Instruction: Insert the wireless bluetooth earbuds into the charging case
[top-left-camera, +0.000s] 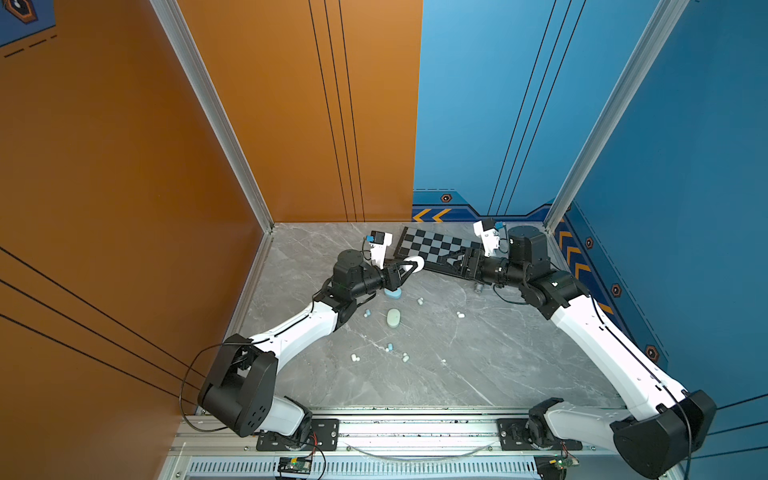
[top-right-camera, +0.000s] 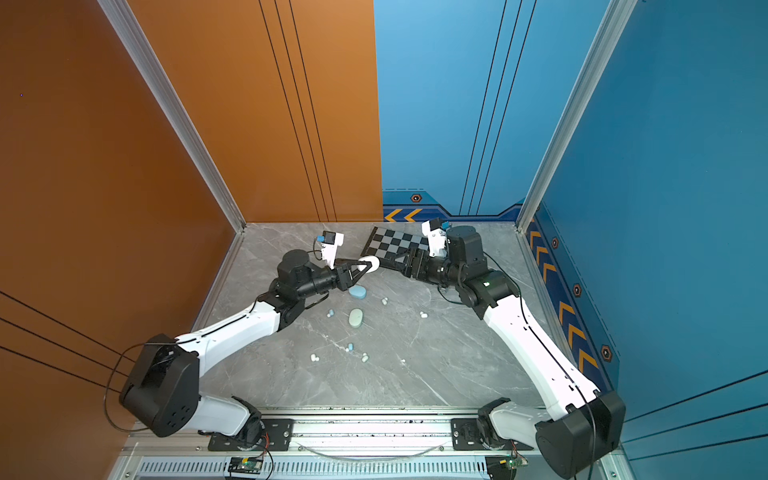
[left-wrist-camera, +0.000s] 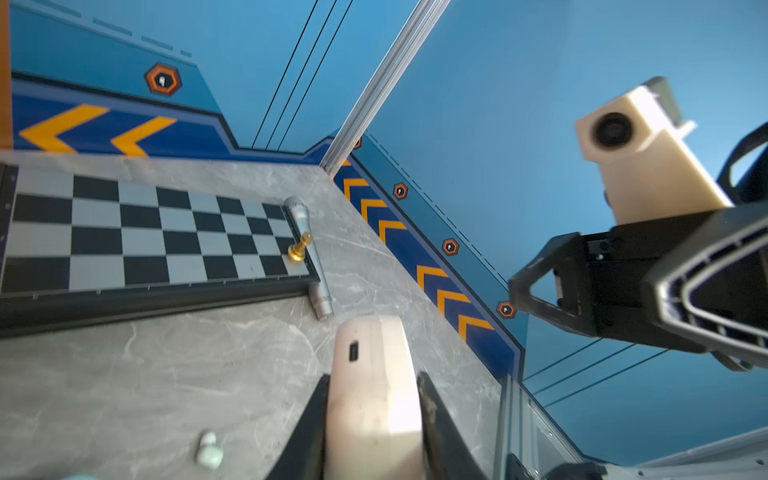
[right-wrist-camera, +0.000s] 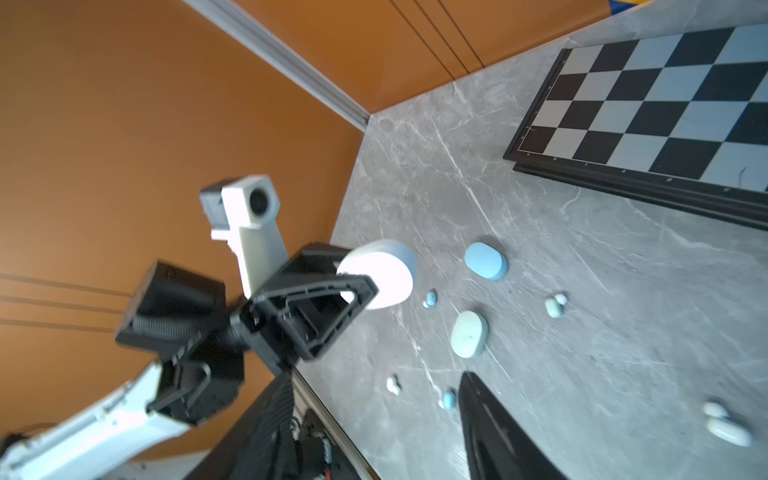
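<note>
My left gripper (top-left-camera: 409, 267) is shut on a white pill-shaped charging case (top-left-camera: 417, 262), held up above the table; its charging port faces the left wrist camera on the case (left-wrist-camera: 374, 395). My right gripper (right-wrist-camera: 374, 407) stands open and empty a short way off, over the chessboard's near edge, pointing at the case (right-wrist-camera: 380, 276). Several tiny earbuds lie loose on the marble: a light blue one (top-left-camera: 367, 313), a white one (top-left-camera: 460, 315) and a white one (top-left-camera: 354, 357). A blue case (top-left-camera: 392, 293) and a pale green case (top-left-camera: 393, 318) lie flat below my left gripper.
A black and grey chessboard (top-left-camera: 432, 245) lies at the back, with a small gold chess piece (left-wrist-camera: 300, 247) on its corner and a silver cylinder (left-wrist-camera: 316, 274) along its edge. Orange and blue walls close in the back and sides.
</note>
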